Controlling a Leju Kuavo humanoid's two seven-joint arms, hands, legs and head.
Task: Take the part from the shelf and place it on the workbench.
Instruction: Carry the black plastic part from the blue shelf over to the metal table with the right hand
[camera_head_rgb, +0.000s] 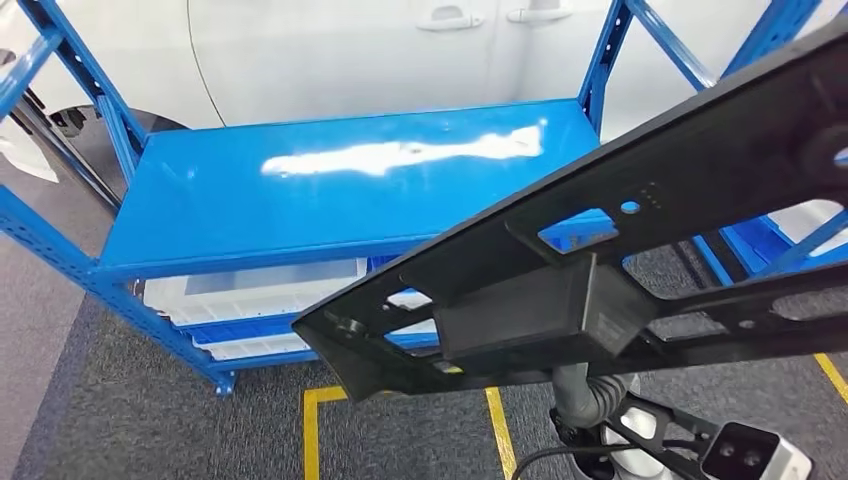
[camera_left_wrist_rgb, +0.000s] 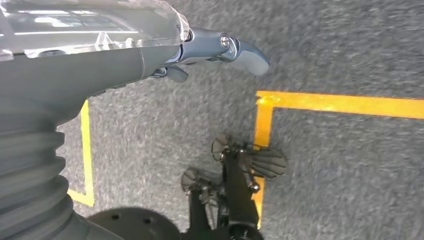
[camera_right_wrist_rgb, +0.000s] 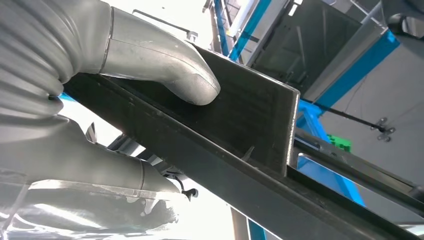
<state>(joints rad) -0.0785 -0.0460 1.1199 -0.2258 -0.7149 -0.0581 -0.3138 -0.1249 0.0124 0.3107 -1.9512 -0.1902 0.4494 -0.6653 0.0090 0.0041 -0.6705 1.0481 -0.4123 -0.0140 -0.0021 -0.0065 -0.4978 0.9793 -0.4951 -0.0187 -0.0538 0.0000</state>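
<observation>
The part (camera_head_rgb: 640, 250) is a long black plastic panel with cut-out holes and a boxy block on its underside. It is off the shelf and slants across the head view from lower middle to upper right. My right hand (camera_right_wrist_rgb: 150, 65) grips the part (camera_right_wrist_rgb: 240, 115), with the thumb pressed on its flat face and the fingers underneath. In the head view, the grey wrist of that arm (camera_head_rgb: 588, 392) shows just below the panel. My left hand (camera_left_wrist_rgb: 220, 47) hangs over the carpet, holding nothing, fingers extended. The blue shelf's top board (camera_head_rgb: 300, 200) is bare.
White bins (camera_head_rgb: 260, 290) sit on the lower level of the blue shelf. A white car door (camera_head_rgb: 400, 50) stands behind the shelf. Yellow tape lines (camera_head_rgb: 312, 425) mark the grey carpet in front. More blue racking (camera_head_rgb: 760, 240) is at the right.
</observation>
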